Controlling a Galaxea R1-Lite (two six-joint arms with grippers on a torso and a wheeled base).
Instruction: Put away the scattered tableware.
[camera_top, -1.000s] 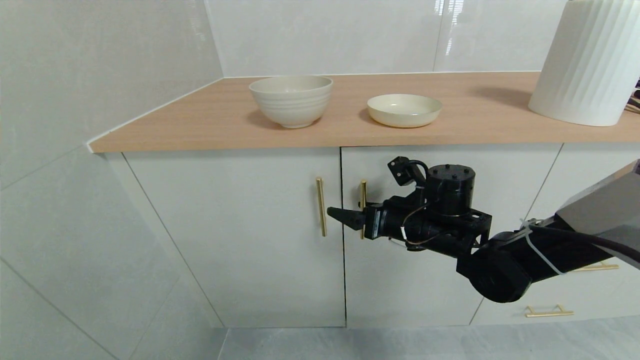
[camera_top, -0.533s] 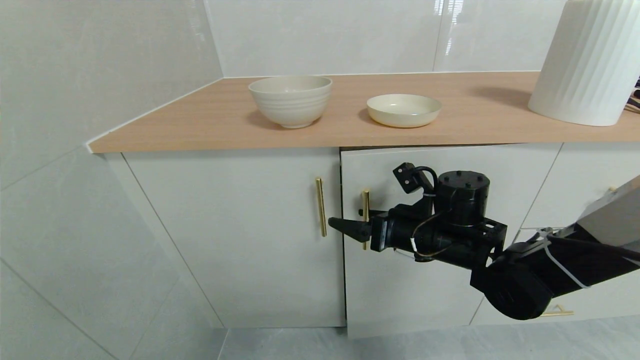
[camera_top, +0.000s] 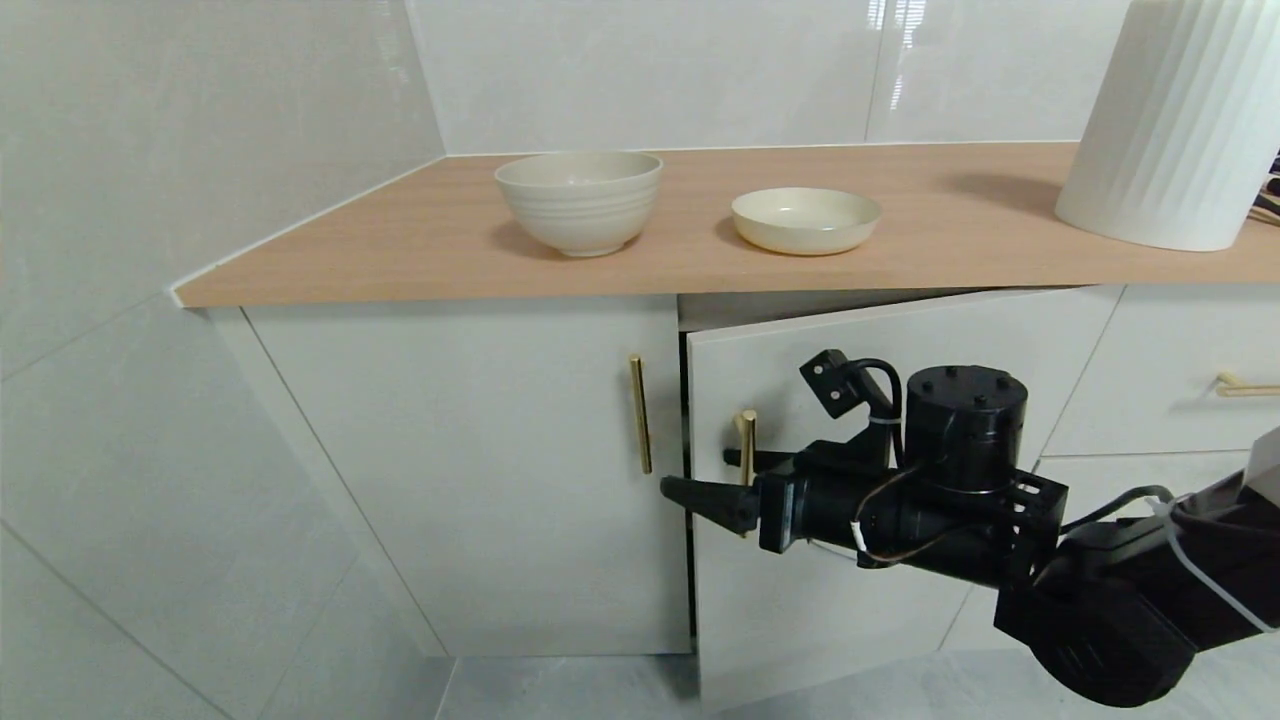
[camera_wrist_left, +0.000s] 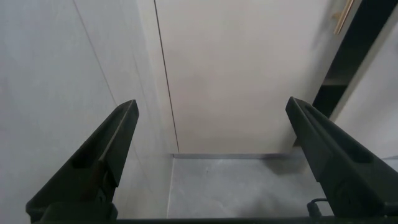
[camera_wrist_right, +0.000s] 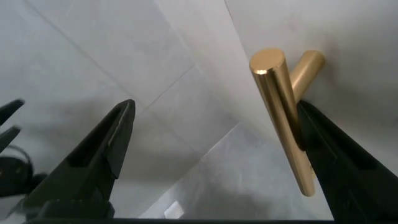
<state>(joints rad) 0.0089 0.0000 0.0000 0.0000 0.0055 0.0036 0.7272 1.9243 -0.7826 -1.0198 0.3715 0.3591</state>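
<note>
Evidently early in the task: the bowl (camera_top: 580, 200) and the shallow dish (camera_top: 806, 219) sat on the counter (camera_top: 400, 250), the bowl near its left end and the dish near it toward the middle. Neither was put away. Under the counter's front edge, the right cabinet door (camera_top: 880, 330) stood partly ajar. The right jaws were spread, with the door's gold handle (camera_wrist_right: 283, 118) between them. Both pieces lay above, well apart from those jaws. The left jaws were spread and empty, low before the left cabinet door (camera_wrist_left: 249, 74). Stowing both pieces seemingly remained.
</note>
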